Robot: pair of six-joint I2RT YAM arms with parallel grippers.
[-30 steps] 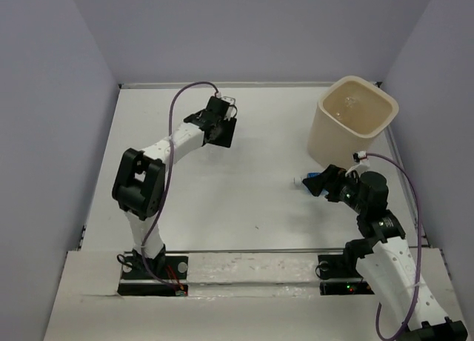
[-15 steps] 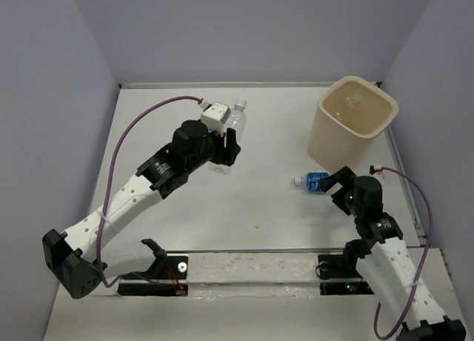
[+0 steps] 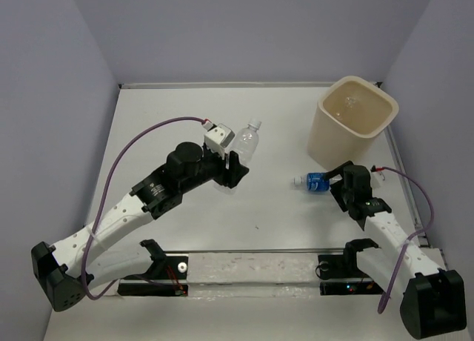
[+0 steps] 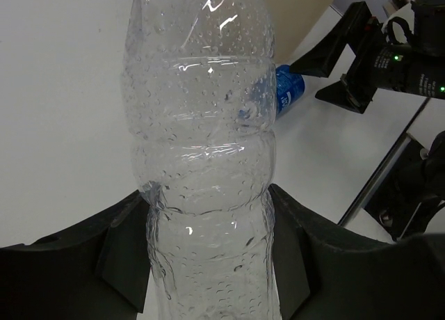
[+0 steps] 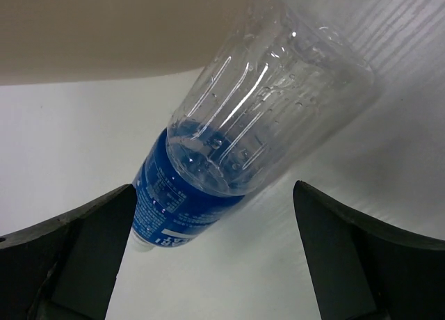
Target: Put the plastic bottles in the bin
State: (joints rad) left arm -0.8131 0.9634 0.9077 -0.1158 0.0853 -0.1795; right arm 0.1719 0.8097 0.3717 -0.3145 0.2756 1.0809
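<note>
The white table [image 3: 274,200] carries the beige bin [image 3: 333,142] and a blue-labelled bottle [image 3: 317,181] lying beside it.

We note the bin [image 3: 333,144] at the far right of the table [image 3: 281,118]. A labelled bottle [image 3: 317,181] lies on the table just before it, between the right gripper's [image 3: 335,182] spread fingers. Left of centre, the left gripper [image 3: 229,165] clamps a second bottle [image 3: 246,141].

Top view high, looking down; wrist views close; all share blue-label bottle [image 3: 318,181].
</note>
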